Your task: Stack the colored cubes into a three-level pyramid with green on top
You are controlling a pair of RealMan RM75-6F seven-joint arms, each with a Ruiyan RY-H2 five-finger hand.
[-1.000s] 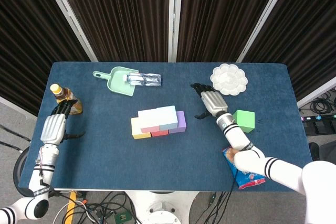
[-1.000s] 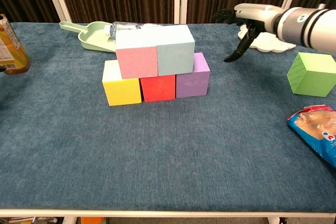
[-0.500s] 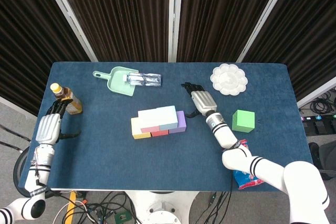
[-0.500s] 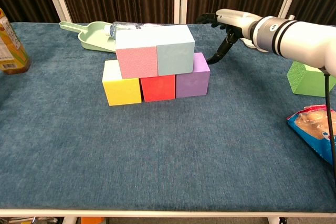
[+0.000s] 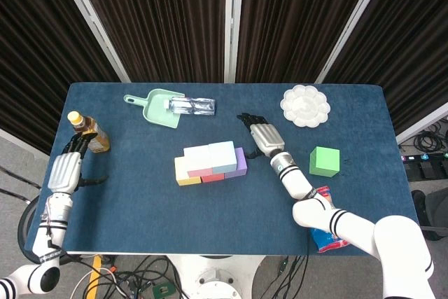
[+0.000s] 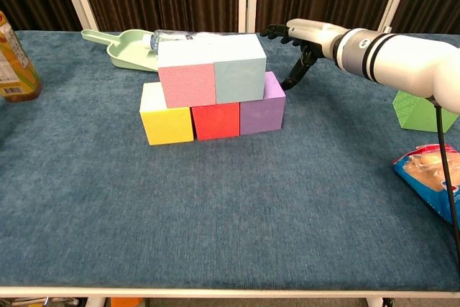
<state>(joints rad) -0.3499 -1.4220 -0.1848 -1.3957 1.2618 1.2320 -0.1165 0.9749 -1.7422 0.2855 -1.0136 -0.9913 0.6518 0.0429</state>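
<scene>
Blue table: empty right hand beside purple cube, green cube apart

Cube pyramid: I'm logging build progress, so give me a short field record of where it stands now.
bottom level: yellow cube, red cube, purple cube in a row
second level: pink cube, light blue cube
top level: none yet
green cube: on the table, right of the stack
right hand: open beside the stack, holding nothing
left hand: by the bottle, holding nothing
</scene>
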